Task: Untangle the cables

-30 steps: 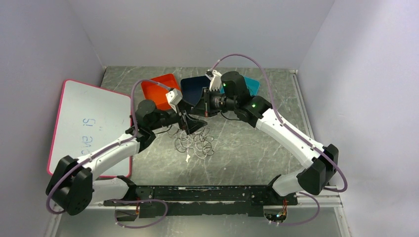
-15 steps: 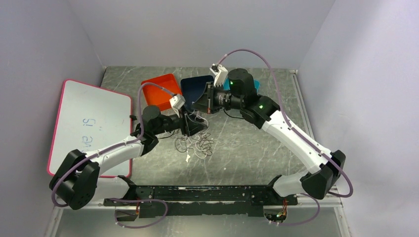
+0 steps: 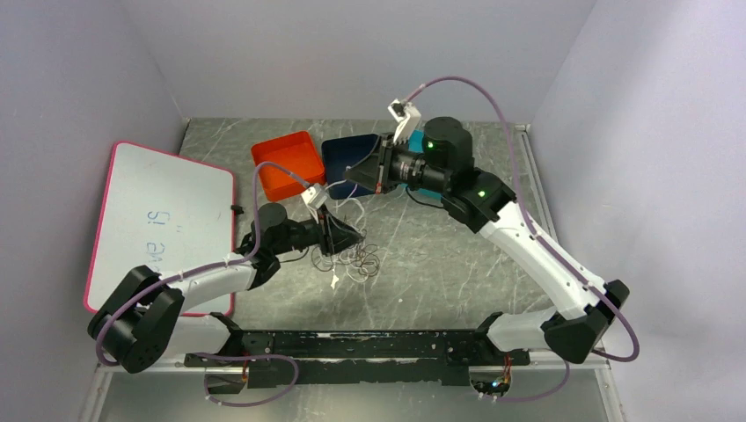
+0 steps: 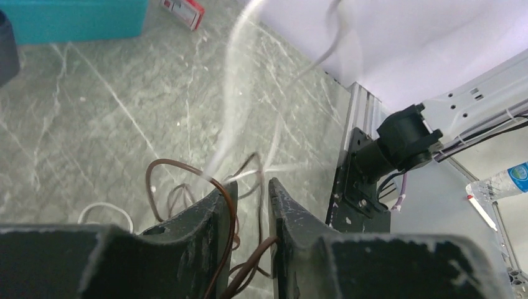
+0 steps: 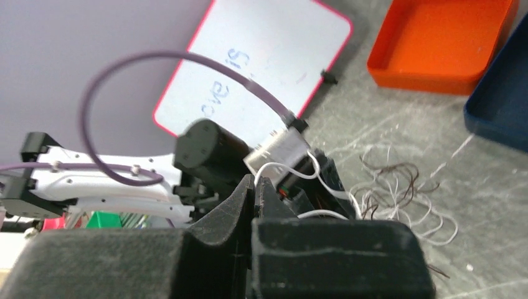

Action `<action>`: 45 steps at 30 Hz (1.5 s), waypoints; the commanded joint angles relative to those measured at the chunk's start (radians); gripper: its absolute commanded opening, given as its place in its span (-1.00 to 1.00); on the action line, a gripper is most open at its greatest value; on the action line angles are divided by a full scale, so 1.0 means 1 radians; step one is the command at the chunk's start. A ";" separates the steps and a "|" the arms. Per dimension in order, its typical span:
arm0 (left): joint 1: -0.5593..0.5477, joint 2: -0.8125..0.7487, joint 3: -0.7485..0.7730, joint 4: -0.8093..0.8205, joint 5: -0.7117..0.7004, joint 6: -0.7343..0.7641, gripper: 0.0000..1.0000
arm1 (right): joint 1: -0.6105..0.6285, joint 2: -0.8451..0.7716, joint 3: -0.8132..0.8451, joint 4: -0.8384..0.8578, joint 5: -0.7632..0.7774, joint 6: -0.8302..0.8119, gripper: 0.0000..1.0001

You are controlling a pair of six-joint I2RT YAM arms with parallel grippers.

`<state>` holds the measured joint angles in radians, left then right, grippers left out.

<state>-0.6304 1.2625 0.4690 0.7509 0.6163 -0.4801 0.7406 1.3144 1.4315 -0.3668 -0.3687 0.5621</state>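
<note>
The cables [image 3: 354, 259] lay in a loose heap of curls left of the table's [image 3: 457, 264] middle and somewhat nearer its near edge than its far one. A white cable [image 4: 229, 112] rose out of the heap toward the far edge. There the right gripper [image 3: 349, 178] had its fingers pressed together on it, above the navy tray [image 3: 339, 154]. The left gripper [image 3: 354, 236] was moving down, still well above the table, at the heap's far-left side. Its fingers were close, with only a narrow slit between them, and a brownish-red cable [image 4: 187, 166] looped round one finger and passed through the slit. Whether it was truly pinched could not be told. The step in hand looked to be drawing the white strand free while the rest was held back. To do that well, the right arm would need to pull slowly along the strand's own line, toward the far edge. It should pause if the heap lifted as one. The left gripper should stay firm on the brown loop. A fast tug would likely tighten the knots or drag the heap toward the trays.
</note>
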 commanded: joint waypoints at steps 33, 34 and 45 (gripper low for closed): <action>-0.019 0.131 -0.182 0.103 -0.089 -0.025 -0.02 | 0.000 -0.223 0.263 0.040 0.381 -0.282 -1.00; -0.019 0.134 -0.186 0.103 -0.093 -0.025 -0.02 | 0.000 -0.229 0.265 0.042 0.389 -0.289 -1.00; -0.019 0.210 -0.207 0.157 -0.097 -0.040 -0.14 | 0.001 -0.306 0.265 0.092 0.472 -0.361 -1.00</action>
<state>-0.6415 1.4479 0.2714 0.8368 0.5339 -0.5247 0.7406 1.0458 1.6741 -0.3176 0.0471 0.2489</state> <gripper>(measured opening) 0.435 0.017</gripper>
